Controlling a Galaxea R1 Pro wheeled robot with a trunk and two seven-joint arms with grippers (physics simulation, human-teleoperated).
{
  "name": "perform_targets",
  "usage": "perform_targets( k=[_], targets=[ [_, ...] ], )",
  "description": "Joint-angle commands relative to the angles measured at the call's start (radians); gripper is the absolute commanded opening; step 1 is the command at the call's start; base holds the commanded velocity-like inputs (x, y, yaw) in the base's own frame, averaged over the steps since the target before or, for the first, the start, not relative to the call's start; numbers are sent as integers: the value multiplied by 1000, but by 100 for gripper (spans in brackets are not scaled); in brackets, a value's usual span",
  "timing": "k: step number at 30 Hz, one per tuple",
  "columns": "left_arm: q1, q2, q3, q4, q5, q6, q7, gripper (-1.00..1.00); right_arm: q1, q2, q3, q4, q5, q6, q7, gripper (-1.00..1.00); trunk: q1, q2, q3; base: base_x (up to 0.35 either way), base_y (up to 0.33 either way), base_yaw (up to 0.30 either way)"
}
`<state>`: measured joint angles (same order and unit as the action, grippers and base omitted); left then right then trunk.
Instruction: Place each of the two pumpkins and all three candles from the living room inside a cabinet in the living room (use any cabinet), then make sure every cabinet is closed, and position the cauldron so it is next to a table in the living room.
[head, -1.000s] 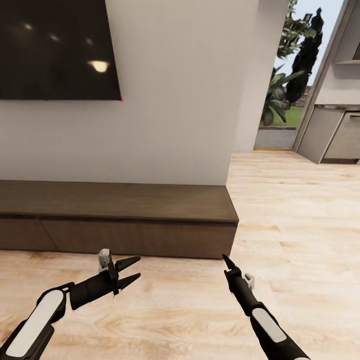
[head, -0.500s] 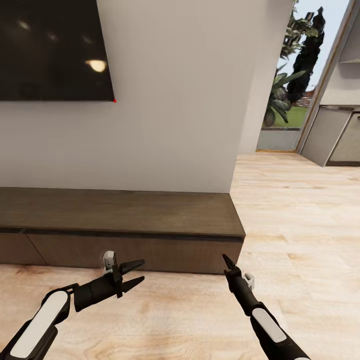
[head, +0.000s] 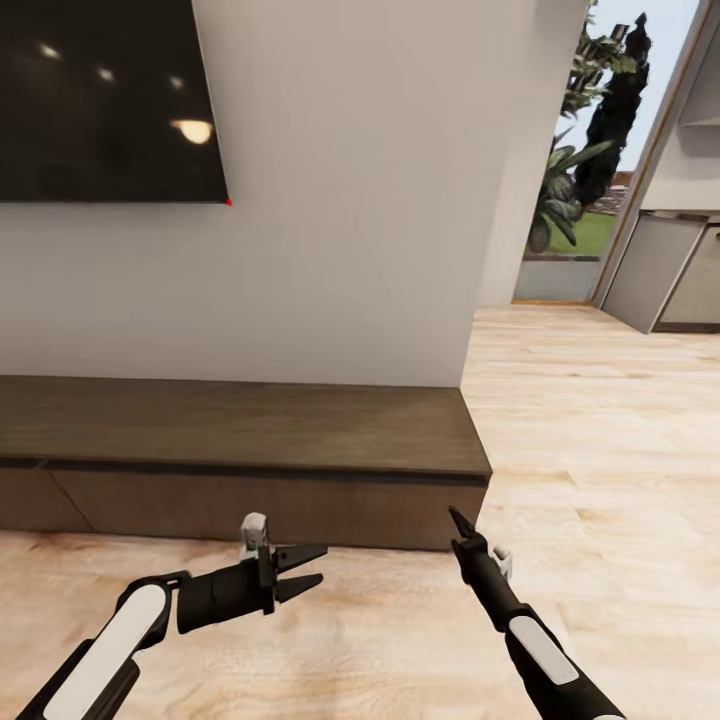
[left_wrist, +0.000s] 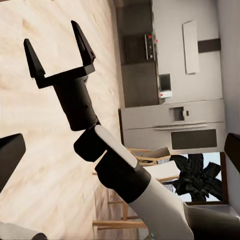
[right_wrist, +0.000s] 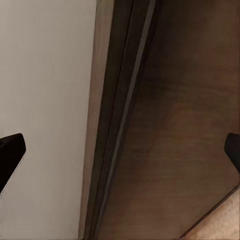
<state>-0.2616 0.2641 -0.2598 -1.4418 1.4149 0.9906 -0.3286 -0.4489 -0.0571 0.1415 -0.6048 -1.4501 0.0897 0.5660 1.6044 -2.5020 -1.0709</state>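
Note:
The cabinet (head: 250, 430), a long low dark-brown unit, runs along the white wall, and its flat drawer fronts (head: 260, 505) sit flush. My left gripper (head: 312, 570) hovers open over the floor just in front of it, fingers pointing right. My right gripper (head: 458, 520) points at the cabinet's right end, close to the front. From the left wrist camera the right gripper (left_wrist: 57, 50) is open with nothing between its fingers. In the right wrist view, the dark cabinet front (right_wrist: 170, 150) shows close up between the two spread fingertips (right_wrist: 10, 152).
A large black TV (head: 100, 100) hangs on the wall above the cabinet. Pale wood floor (head: 600, 450) stretches to the right past the wall's corner toward a glass door with plants (head: 575, 190) and grey kitchen units (head: 680, 270). Kitchen appliances (left_wrist: 175, 125) appear in the left wrist view.
The view shifted a little toward the cabinet. My left gripper has moved right along the cabinet front and stays open. The right arm has barely moved.

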Motion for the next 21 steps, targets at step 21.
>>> perform_targets(
  k=[21],
  targets=[
    [-2, 1, 7, -5, -7, -1, -11, 100, -1, -1, 4, 0, -18, -6, -4, 100, 0, 0, -1, 193, 0, 0]
  ],
)
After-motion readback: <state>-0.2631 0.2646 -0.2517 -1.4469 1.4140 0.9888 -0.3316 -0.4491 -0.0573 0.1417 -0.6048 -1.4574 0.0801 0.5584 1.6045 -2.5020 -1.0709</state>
